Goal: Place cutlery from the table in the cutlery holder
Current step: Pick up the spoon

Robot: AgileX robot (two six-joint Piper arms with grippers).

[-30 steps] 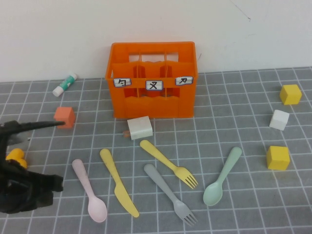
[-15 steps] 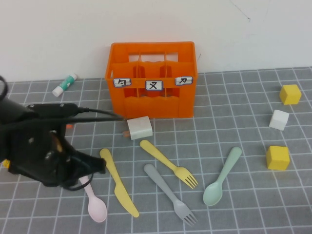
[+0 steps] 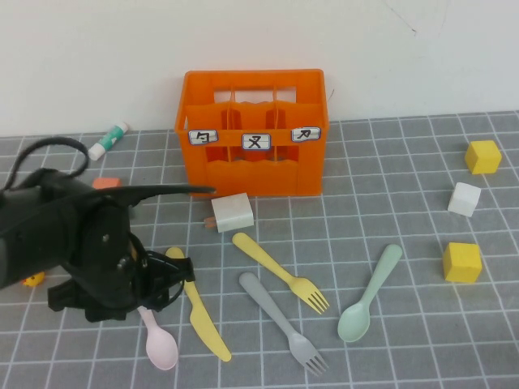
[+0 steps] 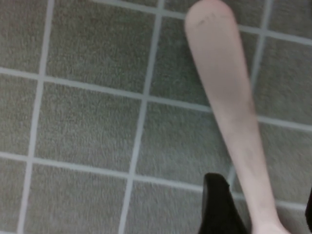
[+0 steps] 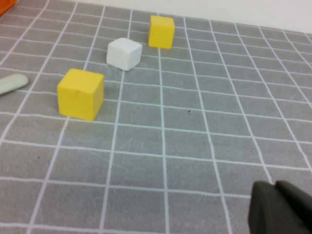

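Observation:
The pink spoon (image 3: 160, 344) lies on the grey grid table (image 3: 389, 340) at the front left. My left gripper (image 3: 144, 293) is down over its handle. In the left wrist view the gripper (image 4: 263, 209) is open, with a black finger (image 4: 219, 207) on each side of the spoon handle (image 4: 229, 107). The yellow knife (image 3: 200, 312), yellow fork (image 3: 280, 271), grey fork (image 3: 281, 320) and mint-green spoon (image 3: 369, 296) lie on the table. The orange cutlery holder (image 3: 253, 134) stands at the back. My right gripper (image 5: 280, 207) is shut and empty, over the table, out of the high view.
A white block (image 3: 233, 211) lies in front of the holder. Two yellow cubes (image 3: 462, 262) (image 3: 483, 156) and a white cube (image 3: 465, 198) sit at the right. A glue stick (image 3: 108, 141) and a partly hidden orange-pink cube (image 3: 105, 183) are at the back left.
My left arm has swung in from the front left corner and now sits over the pink spoon's handle. The cutlery has not moved.

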